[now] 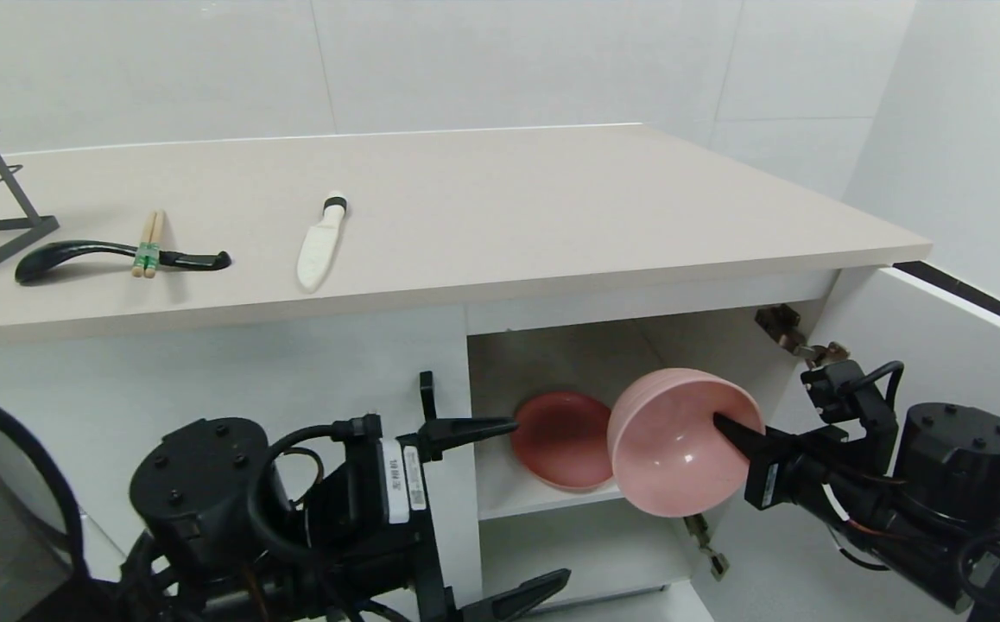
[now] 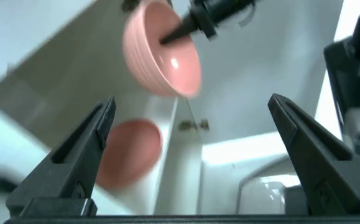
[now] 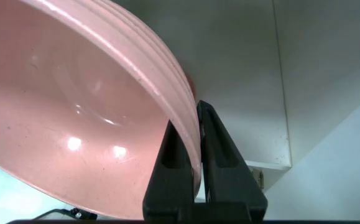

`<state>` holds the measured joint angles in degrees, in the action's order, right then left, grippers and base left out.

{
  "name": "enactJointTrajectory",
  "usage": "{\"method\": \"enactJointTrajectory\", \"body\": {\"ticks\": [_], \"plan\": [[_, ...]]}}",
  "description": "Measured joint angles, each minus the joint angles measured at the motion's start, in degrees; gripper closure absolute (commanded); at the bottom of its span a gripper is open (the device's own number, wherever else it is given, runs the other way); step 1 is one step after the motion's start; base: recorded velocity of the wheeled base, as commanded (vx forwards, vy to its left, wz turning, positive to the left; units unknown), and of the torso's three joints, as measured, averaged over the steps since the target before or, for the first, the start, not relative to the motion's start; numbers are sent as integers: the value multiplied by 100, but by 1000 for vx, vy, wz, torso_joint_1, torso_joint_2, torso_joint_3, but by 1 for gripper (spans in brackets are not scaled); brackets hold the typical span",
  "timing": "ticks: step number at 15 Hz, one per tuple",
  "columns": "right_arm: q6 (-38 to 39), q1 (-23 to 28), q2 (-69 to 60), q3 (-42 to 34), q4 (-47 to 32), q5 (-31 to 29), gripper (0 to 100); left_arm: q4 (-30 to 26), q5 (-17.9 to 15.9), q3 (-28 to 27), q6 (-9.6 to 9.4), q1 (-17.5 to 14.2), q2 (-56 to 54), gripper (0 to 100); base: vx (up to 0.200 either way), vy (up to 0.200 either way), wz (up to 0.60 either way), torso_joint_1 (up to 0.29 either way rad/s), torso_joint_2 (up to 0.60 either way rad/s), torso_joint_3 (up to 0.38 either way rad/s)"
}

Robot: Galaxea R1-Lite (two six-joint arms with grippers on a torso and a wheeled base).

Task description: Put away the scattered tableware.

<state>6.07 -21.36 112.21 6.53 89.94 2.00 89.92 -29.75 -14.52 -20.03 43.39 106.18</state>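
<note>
Clamps the rim of the pink bowl (image 1: 673, 458) in the right gripper (image 1: 727, 425), lower right. Holds the left gripper (image 2: 192, 102) spread and empty, lower centre. Bears a white label (image 1: 395, 481) there, print unreadable.

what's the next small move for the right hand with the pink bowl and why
Probably ease the right hand forward into the open cabinet, carrying the pink bowl towards the shelf. The hand is shut on the bowl's rim, and the bowl hangs tilted in front of the opening, not on the shelf. A darker pink dish lies there, so keep clear of it.
</note>
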Motion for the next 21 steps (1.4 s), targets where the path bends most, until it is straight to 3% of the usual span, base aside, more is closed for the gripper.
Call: {"method": "enactJointTrajectory", "body": {"ticks": [6, 7, 10, 13, 15, 18, 21], "plan": [[74, -300, 399, 571, 0, -1, 100, 0, -11, 1102, 27, -317, -723, 0, 0, 0, 0, 0, 0, 0], [132, -356, 516, 689, 0, -1, 100, 0, 0, 1259, 99, -393, -850, 0, 0, 0, 0, 0, 0, 0], [282, -507, 1000, 1163, 2, -1, 100, 2, 24, 1425, 610, -505, -1197, 0, 0, 0, 0, 0, 0, 0], [567, -588, 1524, 1465, -2, -1, 100, 2, 30, 1442, 928, -544, -1519, 0, 0, 0, 0, 0, 0, 0], [653, -573, 1805, 1543, -2, -1, 100, 2, 165, 1447, 985, -555, -1721, 0, 0, 0, 0, 0, 0, 0], [688, -557, 2068, 1738, 0, -1, 100, 0, 695, 1452, 1046, -561, -1897, 0, 0, 0, 0, 0, 0, 0], [699, -496, 2365, 2097, 0, 7, 100, -184, 772, 1452, 1196, -561, -2161, 0, 0, 0, 0, 0, 0, 0]]}}
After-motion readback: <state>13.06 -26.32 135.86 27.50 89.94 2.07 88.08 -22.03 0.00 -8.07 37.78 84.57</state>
